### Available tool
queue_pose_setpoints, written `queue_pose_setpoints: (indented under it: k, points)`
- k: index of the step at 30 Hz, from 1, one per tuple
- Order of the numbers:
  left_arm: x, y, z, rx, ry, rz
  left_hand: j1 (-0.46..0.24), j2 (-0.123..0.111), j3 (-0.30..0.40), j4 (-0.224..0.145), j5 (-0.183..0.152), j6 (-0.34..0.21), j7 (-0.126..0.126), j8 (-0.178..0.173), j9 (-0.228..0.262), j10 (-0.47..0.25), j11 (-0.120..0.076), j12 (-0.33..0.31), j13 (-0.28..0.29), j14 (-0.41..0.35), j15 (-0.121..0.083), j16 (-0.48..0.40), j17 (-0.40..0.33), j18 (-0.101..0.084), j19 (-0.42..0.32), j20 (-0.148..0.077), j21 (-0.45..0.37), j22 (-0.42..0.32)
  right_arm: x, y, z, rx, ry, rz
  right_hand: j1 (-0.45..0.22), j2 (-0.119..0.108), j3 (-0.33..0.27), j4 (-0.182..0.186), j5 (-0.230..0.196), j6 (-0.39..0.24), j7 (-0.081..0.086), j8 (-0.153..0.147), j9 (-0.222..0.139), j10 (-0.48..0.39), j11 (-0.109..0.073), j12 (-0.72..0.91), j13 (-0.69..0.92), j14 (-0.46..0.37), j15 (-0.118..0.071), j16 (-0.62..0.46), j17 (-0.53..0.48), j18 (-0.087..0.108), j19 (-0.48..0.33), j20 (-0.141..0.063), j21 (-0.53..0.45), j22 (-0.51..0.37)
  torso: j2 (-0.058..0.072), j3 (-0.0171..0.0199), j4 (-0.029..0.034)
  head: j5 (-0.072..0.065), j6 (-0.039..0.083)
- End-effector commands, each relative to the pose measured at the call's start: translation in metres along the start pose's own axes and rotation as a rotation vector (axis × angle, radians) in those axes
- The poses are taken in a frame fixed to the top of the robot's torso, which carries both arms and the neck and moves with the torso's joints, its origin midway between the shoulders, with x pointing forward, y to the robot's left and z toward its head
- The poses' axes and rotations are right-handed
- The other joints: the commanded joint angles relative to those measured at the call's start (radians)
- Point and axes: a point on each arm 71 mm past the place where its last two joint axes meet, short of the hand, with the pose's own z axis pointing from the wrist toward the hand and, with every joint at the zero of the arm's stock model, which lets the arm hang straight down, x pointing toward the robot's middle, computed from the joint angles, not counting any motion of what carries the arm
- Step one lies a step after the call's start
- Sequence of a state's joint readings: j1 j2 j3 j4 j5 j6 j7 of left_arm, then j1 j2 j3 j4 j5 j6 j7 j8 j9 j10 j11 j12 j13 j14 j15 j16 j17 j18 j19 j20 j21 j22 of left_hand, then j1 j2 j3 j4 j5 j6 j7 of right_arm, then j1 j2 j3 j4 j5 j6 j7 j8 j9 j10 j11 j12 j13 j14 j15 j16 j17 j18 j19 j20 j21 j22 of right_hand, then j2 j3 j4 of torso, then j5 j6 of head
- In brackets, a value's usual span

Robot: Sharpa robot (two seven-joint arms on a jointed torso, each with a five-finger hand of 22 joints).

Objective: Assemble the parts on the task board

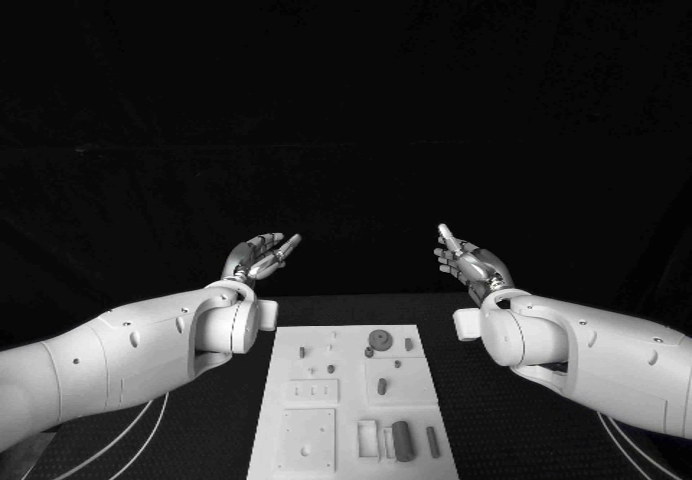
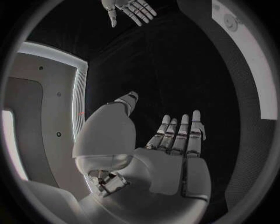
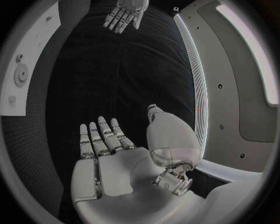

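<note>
Head view, left hand: the left hand [image 1: 258,256] was raised above the far side of the black table [image 1: 490,420], palm turned inward, fingers apart and holding nothing.
Head view, right hand: the right hand [image 1: 472,262] was raised opposite it, well apart from the left, fingers also spread with nothing between them.
Head view, task board: the task board [image 1: 355,400] lay flat in the middle of the table, between the two forearms and nearer the robot than both hands; neither hand touched it.
Head view, parts: a round disc part [image 1: 381,339] sat near the board's far edge, small pegs lay scattered around the middle, and a dark cylinder [image 1: 404,440] lay beside a pale block [image 1: 368,437] at the near right corner.

Left wrist view, own hand: the left hand [image 2: 169,154] showed an open palm, fingers stretched out side by side, thumb held off to one side, nothing in its grasp.
Left wrist view, other hand: the right hand [image 2: 129,8] hung at the circle's rim, fingers extended.
Left wrist view, board: the task board [image 2: 256,70] curved along the rim, away from the palm.

Right wrist view, own hand: the right hand [image 3: 114,158] was open and bare, fingers straight, thumb apart.
Right wrist view, other hand: the left hand [image 3: 125,13] appeared across from it, fingers extended.
Right wrist view, board: the task board [image 3: 29,79] lay along the rim with the round disc part [image 3: 21,73] on it.
</note>
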State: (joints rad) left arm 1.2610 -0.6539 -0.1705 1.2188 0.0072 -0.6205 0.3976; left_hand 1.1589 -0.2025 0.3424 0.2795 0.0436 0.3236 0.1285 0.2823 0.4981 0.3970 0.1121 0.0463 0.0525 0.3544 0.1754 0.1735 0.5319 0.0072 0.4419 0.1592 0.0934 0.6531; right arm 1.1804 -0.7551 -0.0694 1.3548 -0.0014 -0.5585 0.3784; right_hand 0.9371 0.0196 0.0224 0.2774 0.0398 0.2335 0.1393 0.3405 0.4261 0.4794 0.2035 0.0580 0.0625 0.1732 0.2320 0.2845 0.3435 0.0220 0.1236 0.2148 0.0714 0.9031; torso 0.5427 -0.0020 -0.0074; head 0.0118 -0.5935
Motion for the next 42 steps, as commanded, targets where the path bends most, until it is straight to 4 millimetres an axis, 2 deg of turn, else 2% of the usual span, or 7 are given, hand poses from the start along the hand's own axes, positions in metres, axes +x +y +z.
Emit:
queue_pose_setpoints:
  k: [1, 9, 14, 18, 21, 33, 42]
  points:
    - [0.000, -0.004, 0.014, -0.063, 0.102, -0.019, 0.053, -0.008, 0.019, 0.008, 0.008, 0.017, 0.005, 0.017, 0.022, 0.023, 0.006, 0.007, 0.003, 0.021, 0.009, 0.014, 0.024, -0.007, 0.023, 0.007, 0.006, 0.029, 0.001, 0.002, 0.010, 0.091, 0.197, 0.021, 0.061, 0.007, -0.016, 0.016, 0.006, 0.020, 0.082, 0.017, 0.022, 0.028, 0.006, 0.007, 0.004, 0.005, 0.015, 0.014, 0.017, 0.022, 0.006, 0.014, 0.008, 0.045, 0.000, 0.0000, -0.0001, 0.000, 0.000]
    - [-0.010, -0.015, 0.030, -0.070, 0.110, 0.012, 0.066, 0.013, 0.001, 0.006, 0.008, 0.050, 0.041, 0.038, 0.049, 0.076, 0.043, 0.017, 0.011, 0.066, 0.016, 0.040, 0.066, -0.007, 0.036, 0.000, 0.013, 0.040, -0.015, 0.012, 0.026, 0.143, 0.275, -0.007, 0.138, 0.010, -0.044, 0.012, 0.006, 0.046, 0.085, 0.042, 0.050, 0.075, 0.011, 0.018, 0.011, 0.025, 0.021, 0.036, 0.043, 0.023, 0.015, 0.013, 0.014, 0.078, 0.000, 0.0000, -0.0001, 0.000, 0.000]
    - [-0.010, -0.016, 0.030, -0.070, 0.110, 0.012, 0.093, 0.034, -0.026, -0.002, 0.008, 0.098, 0.060, 0.058, 0.055, 0.204, 0.061, 0.046, 0.030, 0.106, 0.019, 0.061, 0.072, -0.005, 0.057, -0.011, 0.020, 0.046, -0.019, 0.015, 0.029, 0.155, 0.292, -0.015, 0.308, -0.022, -0.047, -0.033, 0.006, 0.099, 0.089, 0.082, 0.087, 0.145, 0.015, 0.041, 0.023, 0.103, 0.021, 0.116, 0.123, 0.033, 0.058, 0.006, 0.039, 0.224, 0.000, 0.0000, -0.0001, 0.000, 0.000]
    - [-0.017, -0.012, 0.028, -0.076, 0.158, 0.054, 0.170, 0.044, -0.060, -0.034, 0.009, 0.206, 0.062, 0.095, 0.058, 0.312, 0.077, 0.087, 0.046, 0.215, 0.026, 0.108, 0.080, 0.007, 0.118, -0.031, 0.038, 0.047, -0.029, 0.018, 0.036, 0.067, 0.239, -0.319, 0.468, -0.058, -0.064, -0.059, 0.006, 0.159, 0.085, 0.099, 0.088, 0.204, 0.010, 0.066, 0.032, 0.190, 0.011, 0.160, 0.151, 0.058, 0.166, 0.004, 0.078, 0.416, 0.000, -0.0007, -0.0007, 0.006, -0.019]
    - [-0.014, -0.012, 0.027, -0.080, 0.185, 0.070, 0.218, 0.048, -0.071, -0.050, 0.010, 0.272, 0.067, 0.113, 0.055, 0.392, 0.085, 0.118, 0.059, 0.412, 0.010, 0.204, 0.112, 0.055, 0.266, -0.068, 0.104, 0.065, -0.032, 0.018, 0.037, 0.056, 0.237, -0.354, 0.530, -0.060, -0.084, -0.051, 0.006, 0.187, 0.090, 0.101, 0.084, 0.226, 0.017, 0.072, 0.033, 0.220, 0.017, 0.162, 0.147, 0.072, 0.200, 0.002, 0.079, 0.407, 0.000, -0.0008, -0.0009, 0.008, -0.019]
    - [-0.013, -0.011, 0.020, -0.078, 0.303, 0.111, 0.350, 0.098, -0.133, -0.075, 0.008, 0.492, 0.046, 0.109, -0.003, 0.697, 0.010, 0.210, 0.101, 0.682, -0.106, 0.269, 0.144, 0.092, 0.528, -0.129, 0.139, 0.024, -0.030, 0.019, 0.040, -0.025, 0.311, -0.685, 0.707, -0.038, -0.203, 0.014, 0.007, 0.364, 0.074, 0.135, 0.076, 0.395, 0.006, 0.132, 0.052, 0.465, -0.021, 0.228, 0.148, 0.169, 0.467, -0.010, 0.122, 0.351, 0.008, -0.0061, 0.0037, 0.013, -0.034]
    - [-0.001, -0.016, 0.006, -0.061, 0.382, 0.095, 0.387, 0.111, -0.161, -0.061, 0.010, 0.531, 0.038, 0.085, -0.026, 0.738, -0.002, 0.191, 0.116, 0.704, -0.115, 0.259, 0.178, 0.078, 0.565, -0.147, 0.118, 0.001, -0.018, 0.018, 0.044, -0.056, 0.353, -0.884, 0.757, -0.002, -0.301, 0.015, 0.006, 0.458, 0.070, 0.142, 0.067, 0.545, -0.046, 0.181, 0.071, 0.691, -0.103, 0.293, 0.159, 0.231, 0.676, -0.020, 0.180, 0.335, 0.042, -0.0089, 0.0270, -0.006, -0.046]
